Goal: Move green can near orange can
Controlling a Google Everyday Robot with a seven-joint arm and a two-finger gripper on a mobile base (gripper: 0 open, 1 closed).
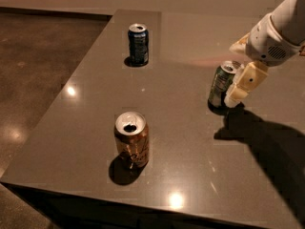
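The move is barely begun: the green can stands on the table, well apart from the orange can, with the hand just beside it (gripping or not, I cannot tell).

Pincer beside green can, covering its right edge.

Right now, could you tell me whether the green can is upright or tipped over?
Upright: the green can stands on its base on the table, with its silver top facing up. The tool is close beside it.
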